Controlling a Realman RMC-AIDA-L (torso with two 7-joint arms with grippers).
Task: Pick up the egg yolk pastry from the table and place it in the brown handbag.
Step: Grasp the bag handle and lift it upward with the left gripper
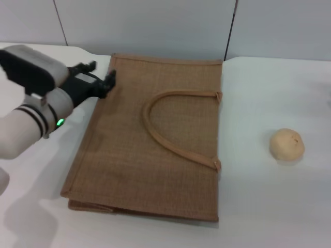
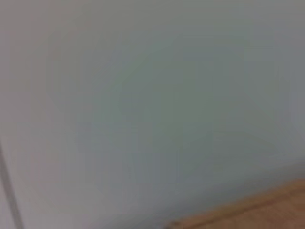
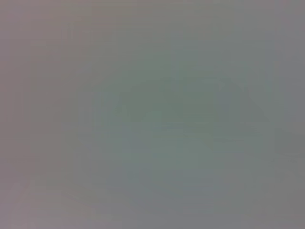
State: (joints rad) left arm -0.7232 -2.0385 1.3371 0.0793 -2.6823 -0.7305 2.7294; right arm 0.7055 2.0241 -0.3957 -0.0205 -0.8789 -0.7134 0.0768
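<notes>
The brown handbag (image 1: 129, 155) lies flat on the white table (image 1: 269, 206), its arched strap handle (image 1: 155, 135) resting on top. The egg yolk pastry (image 1: 287, 144), a small pale beige ball, sits on the table to the right of the bag, apart from it. My left gripper (image 1: 101, 72) is at the bag's far left corner, open, with one fingertip (image 1: 110, 77) at the bag's edge. A strip of the bag shows in the left wrist view (image 2: 257, 212). My right gripper is out of view; the right wrist view shows only a plain grey surface.
A grey panelled wall (image 1: 155, 26) stands behind the table's far edge. Bare tabletop lies around the pastry and in front of the bag.
</notes>
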